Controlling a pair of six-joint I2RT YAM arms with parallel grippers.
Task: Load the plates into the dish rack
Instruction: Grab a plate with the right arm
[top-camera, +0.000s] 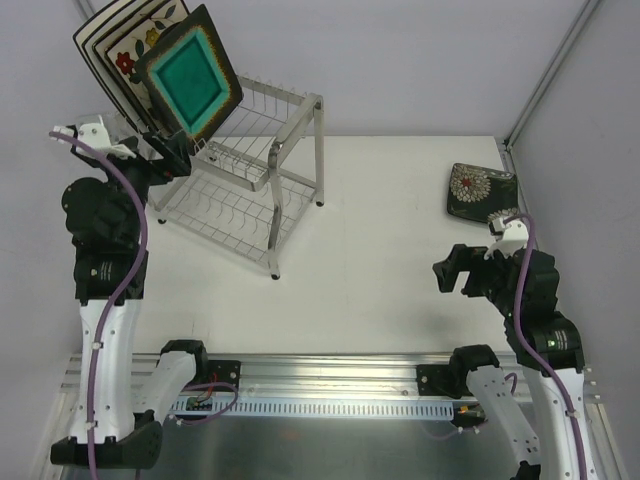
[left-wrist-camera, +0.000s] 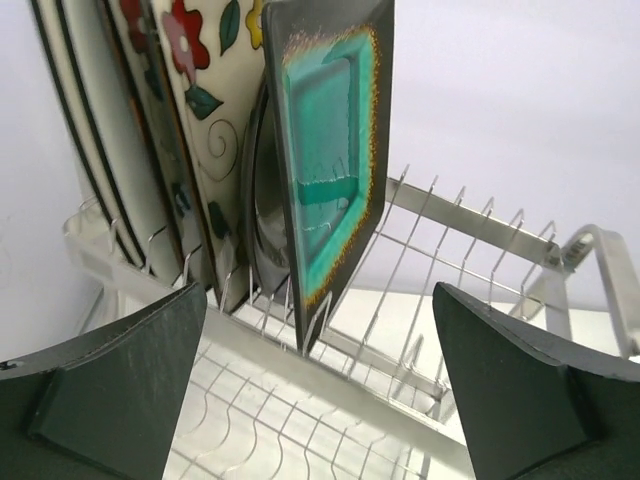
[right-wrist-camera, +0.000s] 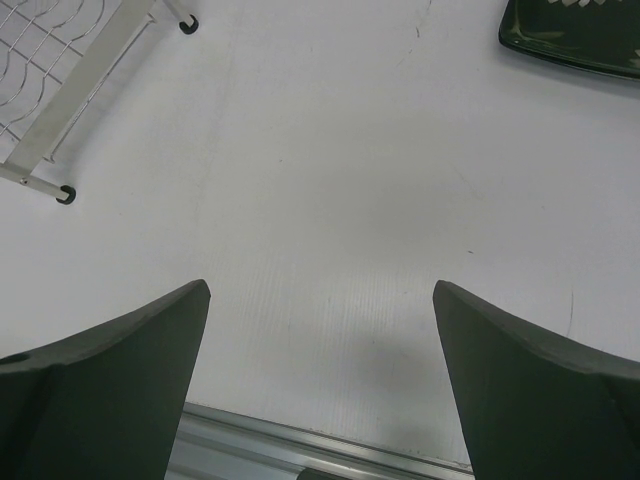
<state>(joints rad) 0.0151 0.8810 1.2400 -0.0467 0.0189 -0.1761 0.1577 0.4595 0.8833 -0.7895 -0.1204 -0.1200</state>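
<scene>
the left gripper (left-wrist-camera: 320, 290) has its fingers (left-wrist-camera: 120, 380) spread wide, and they touch nothing. straight ahead of them, in the gap and a little toward the left-hand finger, the dark teal-centred plate (left-wrist-camera: 325, 170) stands on edge in the top shelf of the dish rack (left-wrist-camera: 470, 250), held by the wire prongs. past the left-hand finger the round grey-rimmed plate (left-wrist-camera: 262, 215) stands just behind it, then the flowered plate (left-wrist-camera: 200, 90) and the white black-rimmed plate (left-wrist-camera: 80, 130), all upright in the same row. the rack's prongs run on beyond the right-hand finger.

the right gripper (right-wrist-camera: 321, 285) hangs over the white table (right-wrist-camera: 330, 150), fingers (right-wrist-camera: 540, 380) likewise wide apart and holding nothing. ahead of the right-hand finger, well apart from it, the dark plate with white blooms (right-wrist-camera: 575, 35) lies flat on the table. the rack's feet show ahead of the left-hand finger.
</scene>
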